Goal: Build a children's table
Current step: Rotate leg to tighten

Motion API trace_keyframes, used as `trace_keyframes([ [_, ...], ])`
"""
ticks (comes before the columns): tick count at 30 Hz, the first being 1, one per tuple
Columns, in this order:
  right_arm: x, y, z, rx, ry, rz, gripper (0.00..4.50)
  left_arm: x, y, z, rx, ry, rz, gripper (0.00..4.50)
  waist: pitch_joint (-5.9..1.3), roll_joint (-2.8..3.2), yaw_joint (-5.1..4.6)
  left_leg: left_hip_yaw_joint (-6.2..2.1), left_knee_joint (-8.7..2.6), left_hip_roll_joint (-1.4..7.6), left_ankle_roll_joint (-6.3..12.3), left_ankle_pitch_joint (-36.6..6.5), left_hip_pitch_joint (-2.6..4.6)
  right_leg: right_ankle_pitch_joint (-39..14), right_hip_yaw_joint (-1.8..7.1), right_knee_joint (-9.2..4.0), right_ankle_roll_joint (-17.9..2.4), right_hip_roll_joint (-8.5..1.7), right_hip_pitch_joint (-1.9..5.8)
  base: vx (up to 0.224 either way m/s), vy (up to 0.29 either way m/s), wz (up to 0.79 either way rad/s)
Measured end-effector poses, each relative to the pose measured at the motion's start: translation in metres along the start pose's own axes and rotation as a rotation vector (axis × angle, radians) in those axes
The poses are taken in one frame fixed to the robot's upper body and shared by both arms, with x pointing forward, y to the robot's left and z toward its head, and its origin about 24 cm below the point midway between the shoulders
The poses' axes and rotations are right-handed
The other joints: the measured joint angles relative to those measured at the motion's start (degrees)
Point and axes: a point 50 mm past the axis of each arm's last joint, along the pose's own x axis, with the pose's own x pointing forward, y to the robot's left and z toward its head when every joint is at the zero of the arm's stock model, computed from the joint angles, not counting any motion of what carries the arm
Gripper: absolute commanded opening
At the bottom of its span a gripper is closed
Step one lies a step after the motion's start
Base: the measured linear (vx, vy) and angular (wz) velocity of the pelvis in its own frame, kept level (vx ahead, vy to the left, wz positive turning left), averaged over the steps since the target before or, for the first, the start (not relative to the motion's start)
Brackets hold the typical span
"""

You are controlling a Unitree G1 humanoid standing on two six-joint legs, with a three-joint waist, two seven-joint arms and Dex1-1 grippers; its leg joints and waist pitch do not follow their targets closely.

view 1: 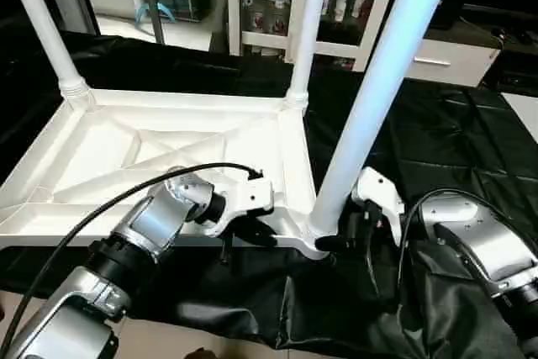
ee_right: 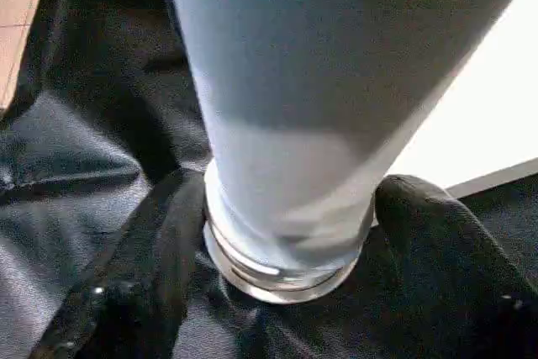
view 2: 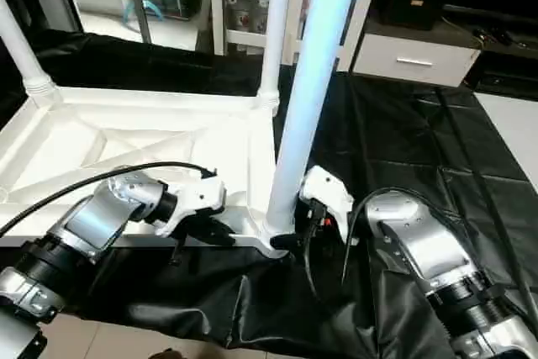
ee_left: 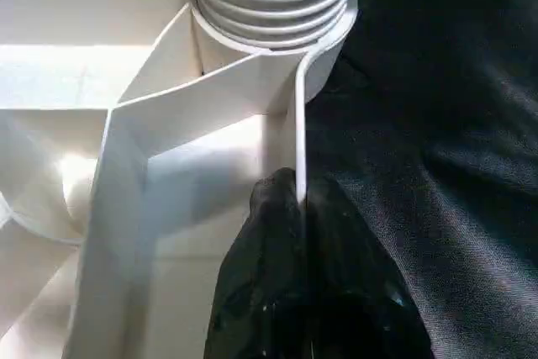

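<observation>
Left fingers [ee_left: 294,233] pinch the top's [view 1: 126,157] near rim, while right fingers [ee_right: 437,241] flank the corner leg's [view 1: 370,98] base, touching it.

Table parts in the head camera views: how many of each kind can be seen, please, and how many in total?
White table top, lying underside up: 1
White legs standing in its corner sockets: 3 (far left, far right, near right)
Total: 4
</observation>
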Motion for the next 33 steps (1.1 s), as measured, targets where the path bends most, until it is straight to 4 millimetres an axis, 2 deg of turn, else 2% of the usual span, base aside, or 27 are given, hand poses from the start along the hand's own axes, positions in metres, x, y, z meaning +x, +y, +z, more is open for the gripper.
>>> trace_keyframes([
  [5,0.000,-0.001,-0.001,-0.005,-0.004,0.004,2.76,0.000,0.000,0.000,0.001,0.003,0.001,0.00,-0.01,-0.02,-0.03,0.01,0.00,0.00,0.00,0.0,0.03,0.0,0.04,0.02,0.0,0.00,0.00,0.000,0.000,0.00],
  [16,0.008,-0.004,-0.003,0.025,-0.036,-0.044,2.74,-0.001,0.004,-0.003,-0.031,-0.006,0.044,0.00,-0.10,-0.16,-0.34,0.02,0.01,-0.02,0.00,0.0,0.14,0.0,0.11,0.08,0.0,0.04,0.02,0.000,0.000,0.00],
  [23,0.033,-0.028,-0.007,0.288,-0.173,-0.476,2.73,0.014,0.030,0.005,-0.182,-0.077,0.313,0.00,-0.12,-0.34,-2.92,-0.05,0.26,-0.11,-0.01,0.0,0.05,0.0,0.22,-0.03,0.0,0.05,-0.13,0.000,0.000,0.00],
  [25,0.037,-0.032,-0.006,0.317,-0.181,-0.538,2.73,0.019,0.032,0.007,-0.203,-0.095,0.347,0.00,-0.09,-0.41,-3.14,-0.05,0.29,-0.12,-0.01,0.0,0.04,0.0,0.26,-0.04,0.0,0.05,-0.15,0.000,0.000,0.00],
  [33,0.078,-0.043,0.017,0.428,-0.197,-0.930,2.72,0.027,0.052,0.017,-0.266,-0.106,0.524,0.00,-0.14,-0.53,-3.59,-0.08,0.05,-0.15,-0.03,0.0,0.01,0.3,0.41,0.00,0.0,0.16,-0.43,0.006,-0.001,0.00],
])
